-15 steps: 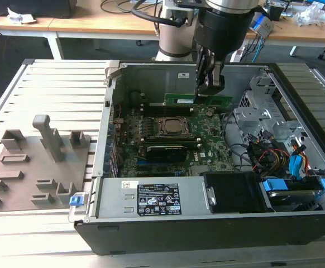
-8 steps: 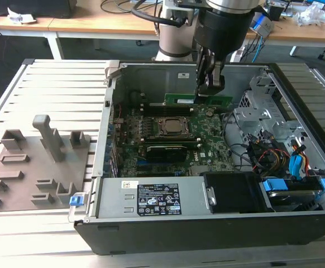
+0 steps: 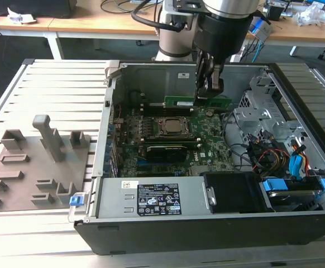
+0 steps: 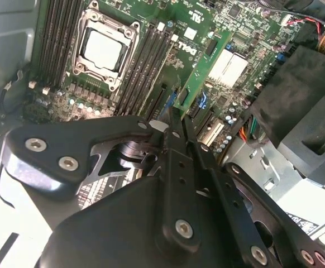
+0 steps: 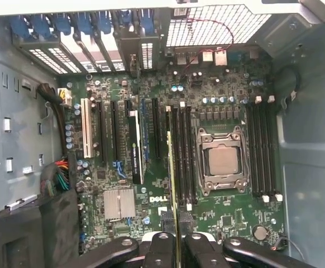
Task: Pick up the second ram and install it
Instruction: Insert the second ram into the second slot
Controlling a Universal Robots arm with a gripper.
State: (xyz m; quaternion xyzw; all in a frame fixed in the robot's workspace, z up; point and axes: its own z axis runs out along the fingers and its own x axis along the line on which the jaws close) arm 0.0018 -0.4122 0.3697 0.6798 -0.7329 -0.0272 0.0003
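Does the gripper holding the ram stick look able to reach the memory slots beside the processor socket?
Probably yes: the gripper holds the ram stick above the board, and nothing shows between it and the memory slots.

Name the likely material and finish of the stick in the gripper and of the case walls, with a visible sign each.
The second ram: likely circuit-board laminate, green coating, black chips on it. The case wall: seemingly sheet metal, dull grey, punched with vent holes.
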